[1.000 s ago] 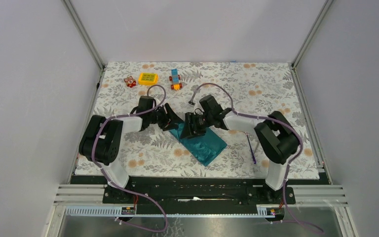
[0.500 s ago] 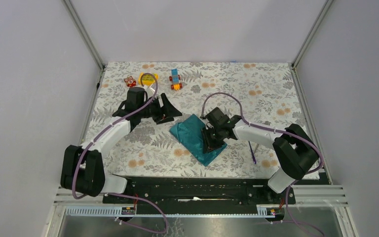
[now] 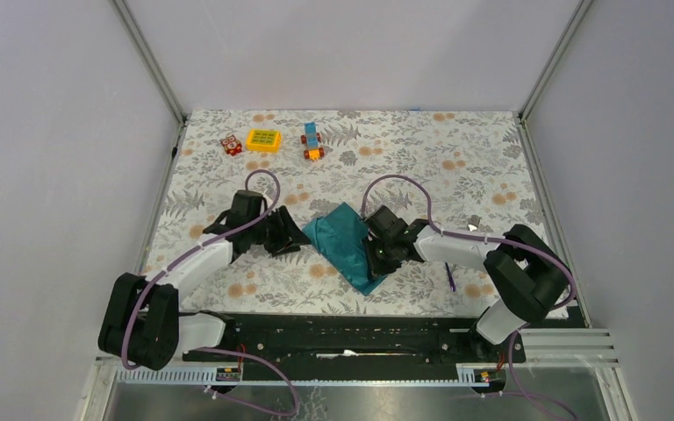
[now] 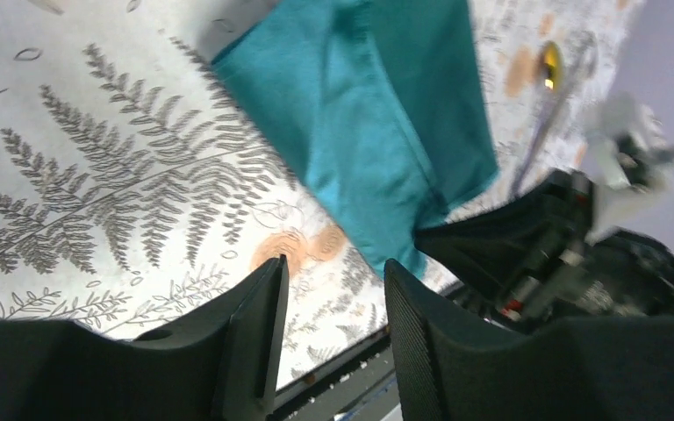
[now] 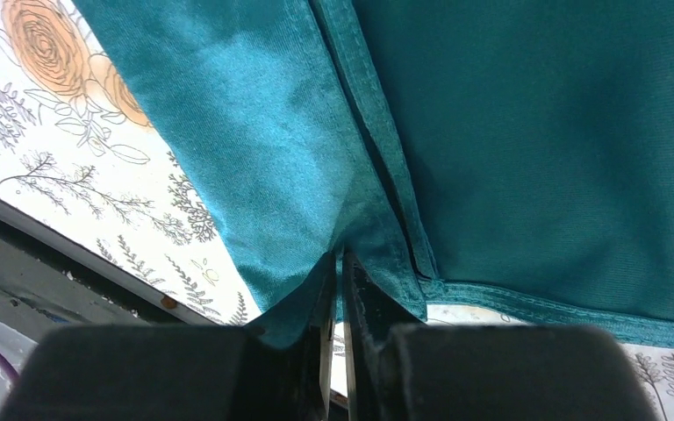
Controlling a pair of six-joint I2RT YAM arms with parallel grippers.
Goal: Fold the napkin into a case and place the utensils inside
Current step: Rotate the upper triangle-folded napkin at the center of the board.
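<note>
Right gripper (image 5: 338, 263) pinches a fold of the creased dark teal cloth napkin (image 5: 535, 132); left gripper (image 4: 335, 270) hovers beside it, jaws apart.

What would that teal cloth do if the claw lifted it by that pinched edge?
Probably flop: the napkin puckers where the right gripper pinches its fold, so it would likely drape. It looks thin, so likely light. Its slight sheen hints its layers may slide apart.
</note>
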